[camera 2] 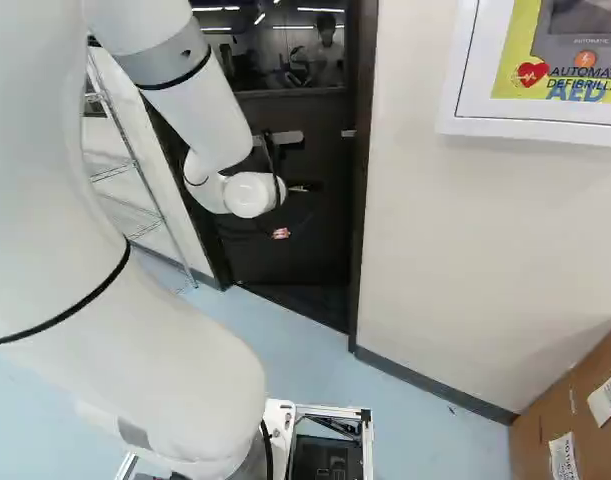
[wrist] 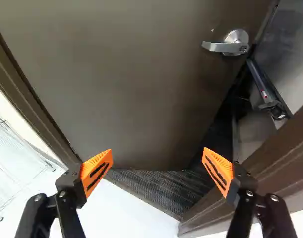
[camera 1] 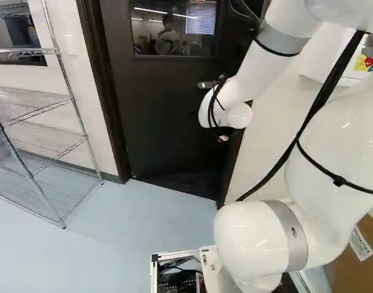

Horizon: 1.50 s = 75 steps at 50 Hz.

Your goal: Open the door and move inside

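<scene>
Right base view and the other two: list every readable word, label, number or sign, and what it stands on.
"AUTOMATE", cut off: yellow panel in the white wall-mounted cabinet
"DEFIBRILLAT", cut off: same panel
"AED": same panel
"AUTOMATIC", small: same panel
Red heart sign, wordless: same panel
White paper labels on the brown cardboard box: too small to read
Wrist view: none readable

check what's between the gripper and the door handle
Nothing lies between them: in the wrist view, the stretch from the open gripper to the lever handle shows only the dark, bare face of the door.
</scene>
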Available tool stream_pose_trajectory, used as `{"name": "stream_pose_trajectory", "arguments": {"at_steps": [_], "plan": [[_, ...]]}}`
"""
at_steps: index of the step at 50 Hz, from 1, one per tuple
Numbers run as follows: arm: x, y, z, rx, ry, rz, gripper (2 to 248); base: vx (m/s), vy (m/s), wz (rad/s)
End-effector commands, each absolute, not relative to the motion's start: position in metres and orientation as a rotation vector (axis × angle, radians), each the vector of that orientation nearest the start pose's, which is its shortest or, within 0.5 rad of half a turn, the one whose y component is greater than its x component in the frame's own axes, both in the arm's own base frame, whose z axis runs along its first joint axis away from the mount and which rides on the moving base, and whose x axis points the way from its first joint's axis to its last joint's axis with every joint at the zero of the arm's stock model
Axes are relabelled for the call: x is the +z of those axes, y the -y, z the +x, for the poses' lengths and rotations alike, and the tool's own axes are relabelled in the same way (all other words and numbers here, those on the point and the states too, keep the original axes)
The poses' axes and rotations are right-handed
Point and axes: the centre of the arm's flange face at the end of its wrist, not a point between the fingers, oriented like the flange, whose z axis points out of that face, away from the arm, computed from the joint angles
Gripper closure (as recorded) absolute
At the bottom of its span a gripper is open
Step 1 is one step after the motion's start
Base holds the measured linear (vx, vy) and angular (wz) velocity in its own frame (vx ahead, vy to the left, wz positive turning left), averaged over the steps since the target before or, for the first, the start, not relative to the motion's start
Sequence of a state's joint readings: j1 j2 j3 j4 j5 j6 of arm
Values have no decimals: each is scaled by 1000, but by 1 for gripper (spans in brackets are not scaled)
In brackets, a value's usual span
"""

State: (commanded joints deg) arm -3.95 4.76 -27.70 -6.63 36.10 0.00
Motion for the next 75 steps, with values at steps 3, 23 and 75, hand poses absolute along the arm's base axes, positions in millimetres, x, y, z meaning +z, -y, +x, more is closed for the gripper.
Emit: {"name": "stream_pose_trajectory", "arguments": {"at_steps": [3,23,75], "plan": [[441,22,406,-1786,93,-2626,3,37,34,-10],[441,22,406,-1786,93,-2626,3,54,49,-10],[441,22,406,-1786,93,-2626,3,111,66,-192]]}}
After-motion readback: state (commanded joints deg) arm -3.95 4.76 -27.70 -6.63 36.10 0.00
